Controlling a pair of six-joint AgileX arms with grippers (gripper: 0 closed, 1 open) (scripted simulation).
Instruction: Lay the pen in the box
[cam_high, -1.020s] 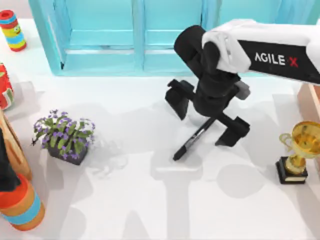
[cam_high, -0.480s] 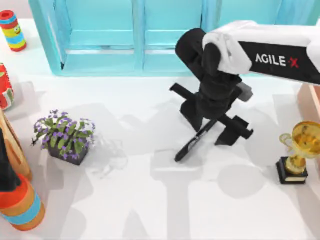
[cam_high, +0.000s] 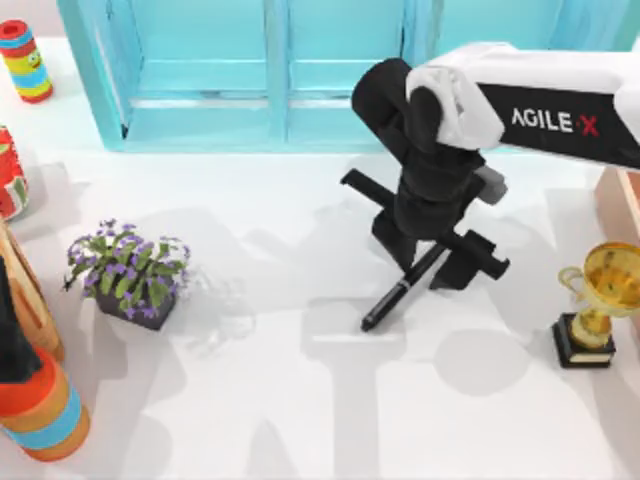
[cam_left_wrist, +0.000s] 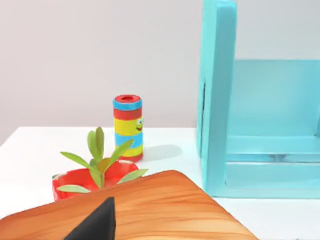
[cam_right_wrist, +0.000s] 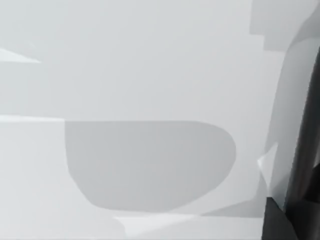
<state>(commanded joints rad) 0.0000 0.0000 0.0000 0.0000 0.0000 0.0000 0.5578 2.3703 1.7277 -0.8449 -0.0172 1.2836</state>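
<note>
The pen (cam_high: 400, 291), slim and black, lies slanted on the white table right of centre, its tip pointing toward the front left. My right gripper (cam_high: 432, 255) points down over the pen's rear end, with its dark fingers (cam_high: 470, 262) closed in against the pen from both sides. One dark finger (cam_right_wrist: 306, 150) runs along the edge of the right wrist view, above shadowed table. The box (cam_high: 270, 110) is turquoise and open, standing along the back edge, and its side wall (cam_left_wrist: 216, 100) appears in the left wrist view. My left arm (cam_high: 10, 335) stays parked at the far left.
A potted purple-flowered plant (cam_high: 128, 272) sits at the left and a gold trophy (cam_high: 598, 300) at the right. A striped can (cam_high: 25, 60), a red pot (cam_high: 8, 175), a wooden board (cam_high: 25, 290) and an orange striped cylinder (cam_high: 40, 415) line the left edge.
The right gripper's fingers have drawn together from wide apart onto the pen. The pen has shifted slightly right and toward the front.
</note>
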